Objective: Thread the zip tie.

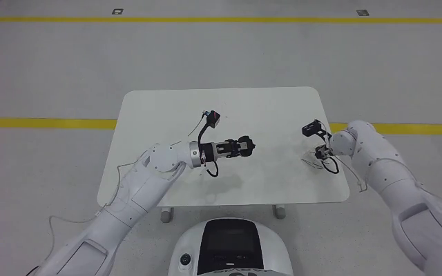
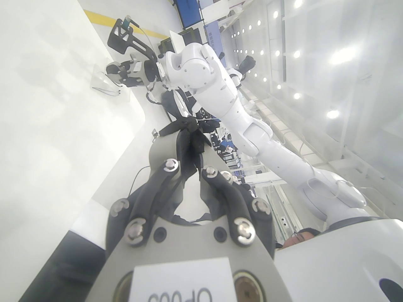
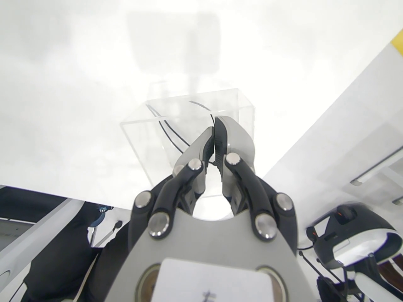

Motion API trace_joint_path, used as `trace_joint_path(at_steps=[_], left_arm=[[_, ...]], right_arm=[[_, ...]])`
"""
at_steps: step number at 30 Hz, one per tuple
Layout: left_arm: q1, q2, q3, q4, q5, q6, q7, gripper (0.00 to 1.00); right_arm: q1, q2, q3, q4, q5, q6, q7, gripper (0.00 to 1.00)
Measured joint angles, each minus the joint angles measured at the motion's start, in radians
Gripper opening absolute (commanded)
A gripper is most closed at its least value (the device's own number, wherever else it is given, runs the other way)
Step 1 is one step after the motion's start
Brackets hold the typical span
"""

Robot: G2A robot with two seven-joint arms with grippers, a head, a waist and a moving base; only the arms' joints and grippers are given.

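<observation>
My right gripper sits over the clear box near the right edge of the table. Its fingers are closed on the end of a thin black zip tie that curves away from the tips. More ties lie in the box. My left gripper hangs above mid-table, pressed together, with nothing I can make out in it.

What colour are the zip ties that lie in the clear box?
Black zip ties; the right wrist view shows them best, inside the clear box.
</observation>
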Motion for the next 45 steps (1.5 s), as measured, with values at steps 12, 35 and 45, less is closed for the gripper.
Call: trace_joint_path(at_steps=[12,35,45], left_arm=[[0.000,0.000,0.000,0.000,0.000,0.000,0.000,0.00],[0.000,0.000,0.000,0.000,0.000,0.000,0.000,0.00],[0.000,0.000,0.000,0.000,0.000,0.000,0.000,0.00]], right_arm=[[-0.089,0.085,0.107,-0.180,0.014,0.000,0.019,0.00],[-0.327,0.228,0.371,-0.506,0.122,0.000,-0.007,0.00],[-0.334,0.228,0.370,-0.528,0.098,0.006,-0.031,0.00]])
